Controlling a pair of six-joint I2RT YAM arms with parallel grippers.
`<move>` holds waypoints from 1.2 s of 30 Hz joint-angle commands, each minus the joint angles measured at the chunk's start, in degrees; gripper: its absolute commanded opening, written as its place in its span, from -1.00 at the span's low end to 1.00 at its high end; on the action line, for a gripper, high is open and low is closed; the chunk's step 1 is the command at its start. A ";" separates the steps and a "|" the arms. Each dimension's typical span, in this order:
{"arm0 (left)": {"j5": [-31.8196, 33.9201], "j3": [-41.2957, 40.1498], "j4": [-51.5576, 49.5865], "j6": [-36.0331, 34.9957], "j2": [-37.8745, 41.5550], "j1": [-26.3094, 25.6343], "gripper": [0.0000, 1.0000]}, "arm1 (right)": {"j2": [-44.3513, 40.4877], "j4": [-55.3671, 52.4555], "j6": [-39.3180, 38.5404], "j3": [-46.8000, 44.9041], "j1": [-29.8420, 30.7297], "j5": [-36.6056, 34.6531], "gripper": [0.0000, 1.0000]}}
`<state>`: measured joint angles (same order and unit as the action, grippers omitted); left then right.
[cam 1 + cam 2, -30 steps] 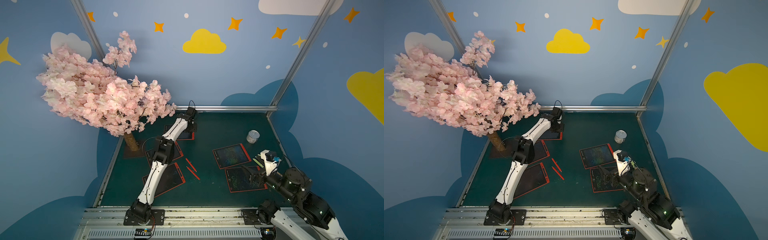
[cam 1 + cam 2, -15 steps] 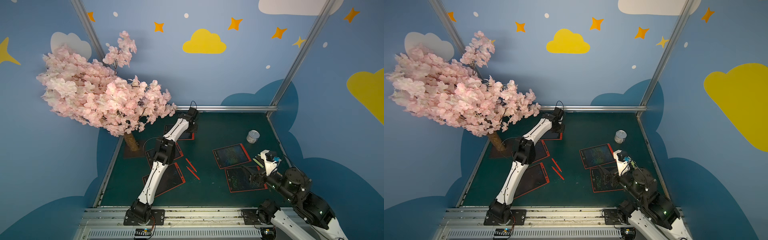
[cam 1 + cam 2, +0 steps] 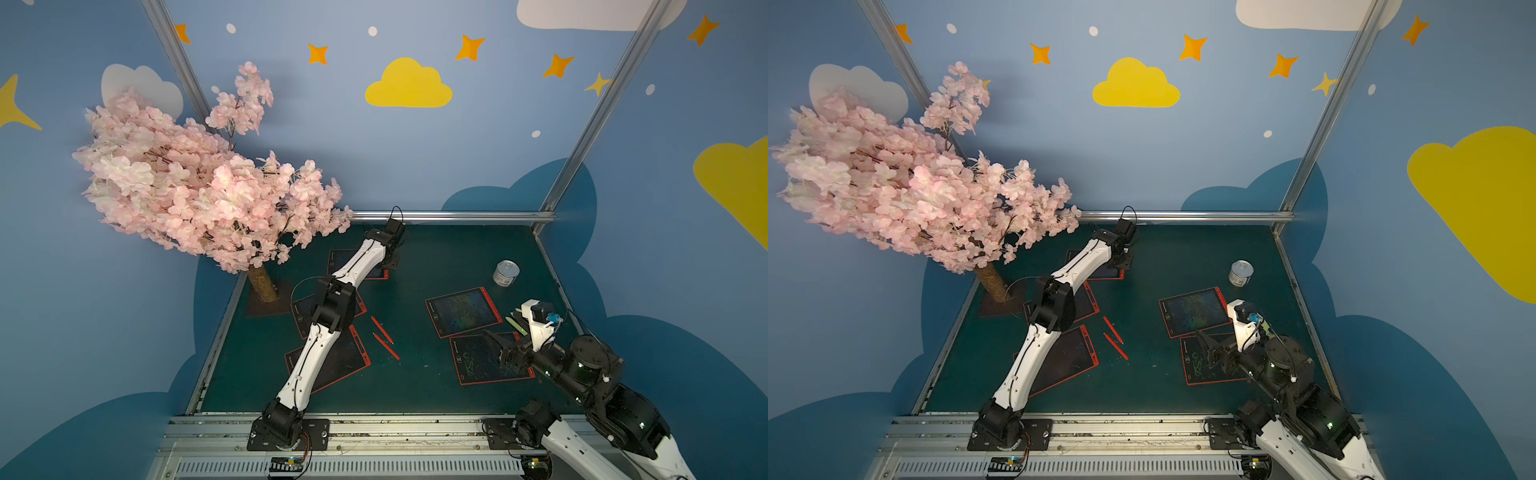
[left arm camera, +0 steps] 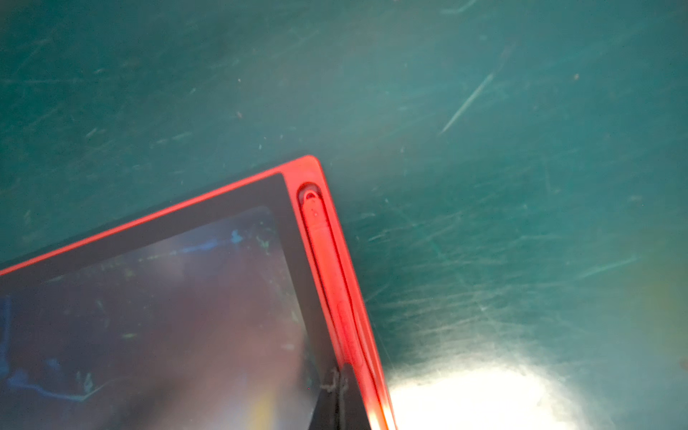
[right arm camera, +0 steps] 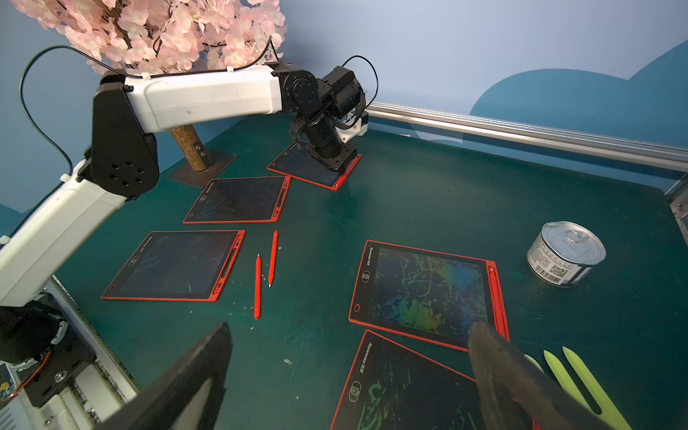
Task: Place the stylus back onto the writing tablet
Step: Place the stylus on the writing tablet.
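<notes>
Left wrist view: the stylus lies in the edge groove of the tablet. The closed, empty left pincer sits just beside it. Only the left arm has shifted this past second, so the stylus seems seated. The right pincer gapes open.

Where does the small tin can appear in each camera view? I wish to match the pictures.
Top view: tin can stands upright, beyond the colourful tablet, toward the far right.
Top view: tin can, likewise beyond the colourful tablet.
Left wrist: not in it.
Right wrist: tin can stands apart from the colourful tablet, off its stylus edge.
Shared landmark: that colourful tablet.
</notes>
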<state>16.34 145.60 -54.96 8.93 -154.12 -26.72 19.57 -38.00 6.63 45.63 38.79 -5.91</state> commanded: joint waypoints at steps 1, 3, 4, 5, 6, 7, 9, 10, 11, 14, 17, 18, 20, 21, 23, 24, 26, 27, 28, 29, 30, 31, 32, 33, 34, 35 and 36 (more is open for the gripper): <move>-1.53 0.21 -6.60 -1.65 -4.34 -1.31 -0.92 | 0.38 0.29 0.41 -0.42 -0.11 0.75 0.96; -1.86 0.47 -6.58 -1.72 -4.43 -1.40 -0.92 | 0.38 0.38 0.55 -0.40 -0.14 0.77 0.96; -2.20 0.47 -6.55 -1.72 -4.52 -1.45 -0.92 | 0.46 0.45 0.52 -0.36 -0.11 0.73 0.96; -2.78 0.71 -6.63 -1.51 -4.67 -1.45 -0.92 | 0.51 0.55 0.54 -0.36 -0.11 0.68 0.96; -3.28 0.80 -6.79 -0.49 -4.69 -1.32 -0.92 | 0.52 0.56 0.51 -0.36 -0.16 0.64 0.96; -3.35 0.87 -6.88 0.66 -4.50 -1.33 -0.92 | 0.53 0.51 0.61 -0.36 -0.16 0.68 0.96; -5.58 0.51 -6.30 1.97 -3.44 -1.15 -0.92 | 0.63 0.55 0.83 -0.27 -0.16 0.72 0.95; -7.13 0.27 -5.92 2.59 -2.71 -0.98 -0.92 | 0.69 0.47 1.11 -0.23 -0.12 0.79 0.96; -8.18 -0.02 -5.27 3.37 -1.91 -0.80 -0.92 | 0.85 0.41 1.46 -0.10 -0.17 0.90 0.96; -9.83 -0.15 -4.03 5.71 0.41 -0.01 -0.92 | 1.75 0.21 3.30 0.69 -0.13 0.86 0.96; -10.18 -0.52 -3.87 7.27 3.09 0.52 -0.92 | 3.38 0.29 6.67 1.25 -0.13 -0.29 0.96; -10.38 -0.85 -4.12 7.63 4.12 0.69 -0.92 | 4.15 0.01 7.87 1.66 -0.12 -1.07 0.96; -10.48 -2.98 -3.95 8.35 6.96 0.88 -0.92 | 6.26 -1.13 10.55 2.65 -0.12 -2.22 0.95; -10.62 -4.72 -3.24 8.70 8.71 0.88 -0.92 | 7.17 -1.49 11.35 3.16 -0.12 -2.29 0.95; -11.36 -10.99 -0.10 9.27 13.67 0.88 -0.92 | 8.48 -1.59 12.09 3.88 -0.11 -1.49 0.95; -11.75 -13.88 1.62 9.62 16.06 0.84 -0.92 | 8.80 -1.68 12.43 4.22 -0.12 -1.47 0.95; -12.93 -20.50 4.28 10.59 21.21 0.80 -0.92 | 9.24 -2.27 13.82 5.11 -0.11 -2.84 0.96; -13.36 -23.04 5.09 11.05 23.49 0.79 -0.92 | 9.34 -2.60 14.38 5.53 -0.11 -3.28 0.95; -13.81 -26.51 6.30 11.41 26.07 0.63 -0.92 | 9.43 -2.93 14.44 5.99 -0.16 -3.47 0.95; -14.25 -29.54 7.50 11.69 28.44 0.53 -0.93 | 9.56 -3.32 14.46 6.37 -0.18 -4.33 0.95; -15.00 -33.27 8.91 11.82 31.19 0.44 -0.92 | 9.88 -4.05 15.39 6.85 -0.10 -6.56 0.96; -15.76 -36.67 10.07 12.01 33.83 0.30 -0.92 | 10.83 -5.71 16.49 7.78 -0.11 -9.62 0.96; -16.35 -39.32 10.83 12.20 35.94 0.35 -0.92 | 12.33 -7.95 17.47 9.22 -0.11 -11.86 0.96; -17.28 -42.62 11.91 12.33 38.46 0.33 -0.91 | 14.66 -11.09 17.93 11.07 -0.11 -13.65 0.96; -18.29 -45.98 13.32 12.36 41.03 0.27 -0.90 | 16.96 -14.08 18.84 12.96 -0.09 -15.40 0.96; -19.21 -48.63 14.61 12.37 42.99 0.18 -0.89 | 18.51 -15.53 19.27 13.97 -0.11 -15.72 0.96; -19.88 -51.86 16.01 12.51 45.54 0.02 -0.88 | 19.87 -15.88 18.60 14.46 -0.11 -14.65 0.96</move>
<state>0.19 99.09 -43.31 20.49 -111.90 -26.39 35.90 -47.33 23.27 58.02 38.76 -16.38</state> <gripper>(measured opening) 0.057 0.978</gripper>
